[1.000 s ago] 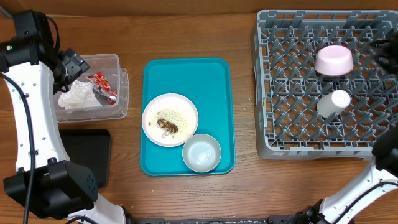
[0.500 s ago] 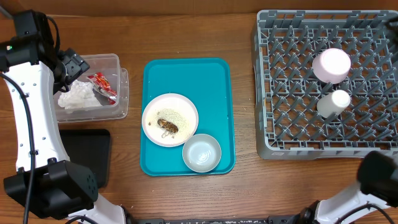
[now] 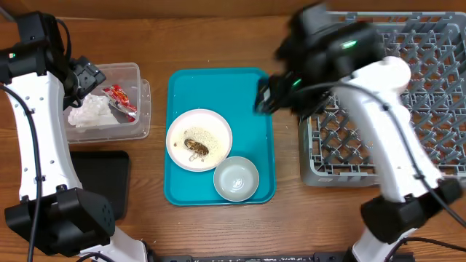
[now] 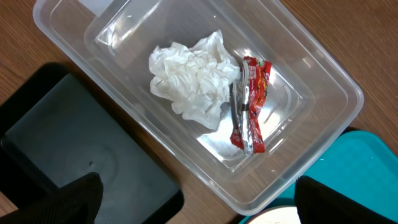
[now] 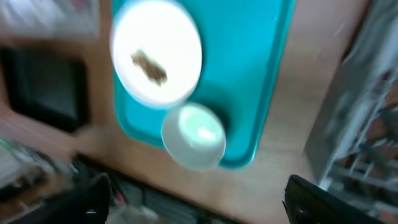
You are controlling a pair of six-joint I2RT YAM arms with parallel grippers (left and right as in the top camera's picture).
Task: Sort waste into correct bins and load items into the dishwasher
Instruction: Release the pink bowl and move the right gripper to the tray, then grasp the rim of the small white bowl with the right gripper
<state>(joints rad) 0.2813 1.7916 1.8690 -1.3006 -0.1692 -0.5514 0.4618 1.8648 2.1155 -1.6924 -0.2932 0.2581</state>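
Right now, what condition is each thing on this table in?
napkin: crumpled, in the clear tub
wrapper: crumpled, beside the napkin
clear tub: lidless, upright
black tray: empty
white plate: dirty, food scraps on it
bowl: upright, empty
dish rack: pegs up, partly hidden
left gripper: open, above the clear tub
right gripper: open, empty, blurred
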